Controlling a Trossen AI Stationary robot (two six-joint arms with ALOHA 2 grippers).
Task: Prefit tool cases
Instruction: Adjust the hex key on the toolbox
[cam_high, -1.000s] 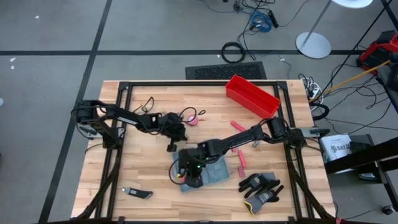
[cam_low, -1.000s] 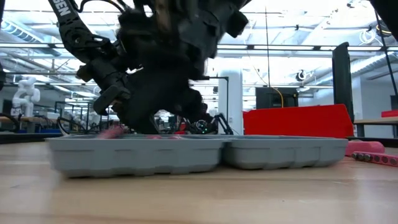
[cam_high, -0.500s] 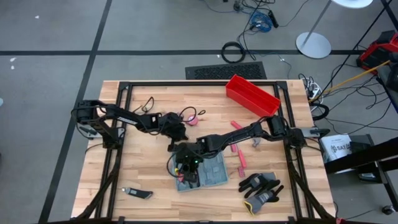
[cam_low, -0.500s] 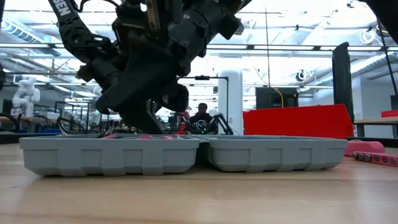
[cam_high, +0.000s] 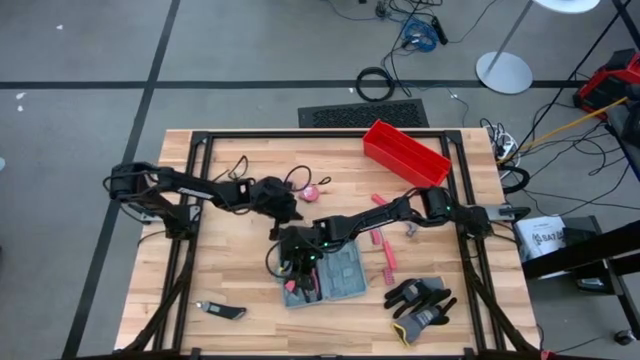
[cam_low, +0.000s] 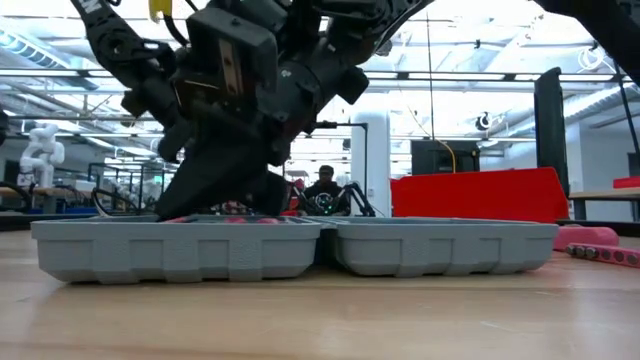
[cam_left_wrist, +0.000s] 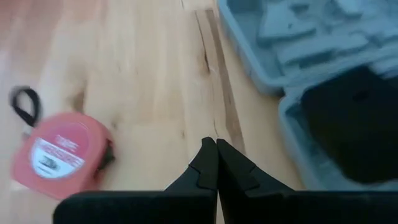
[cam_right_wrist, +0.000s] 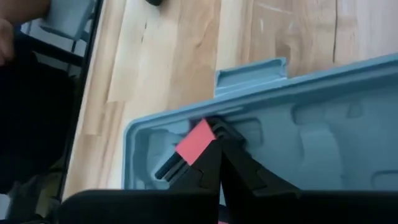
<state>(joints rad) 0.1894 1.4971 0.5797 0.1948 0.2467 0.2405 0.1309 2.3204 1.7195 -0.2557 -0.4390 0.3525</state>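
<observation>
The grey-blue tool case (cam_high: 342, 275) lies opened flat on the table, both halves side by side (cam_low: 440, 245), its moulded slots facing up (cam_right_wrist: 311, 124). My right gripper (cam_high: 300, 268) reaches from the right over the case's left half, its shut fingers (cam_right_wrist: 214, 134) at a slot that holds a small red-and-black tool (cam_right_wrist: 194, 143). My left gripper (cam_high: 288, 212) hovers shut (cam_left_wrist: 216, 148) over bare wood just beyond the case's far-left corner (cam_left_wrist: 292, 37), touching nothing. My right gripper comes at the case slanting down from above. Its shut fingertips (cam_right_wrist: 219, 138) meet the end of the red-and-black tool (cam_right_wrist: 208, 127), which lies in a slot near the case's corner. Whether they pinch it or only press on it, I cannot tell.
A red tape measure (cam_left_wrist: 59, 155) (cam_high: 312, 192) sits on the wood beside the left gripper. A red bin (cam_high: 405, 152) stands at the far right. Red-handled tools (cam_high: 388, 257), black gloves (cam_high: 420, 300), a small knife (cam_high: 220, 311) and a black cord (cam_high: 235, 165) lie around.
My right gripper moved toward the table's left over the case. The case's left half slid and swung leftward with it, as the whole open case shifted and turned a little. In the last half second the case stayed put.
</observation>
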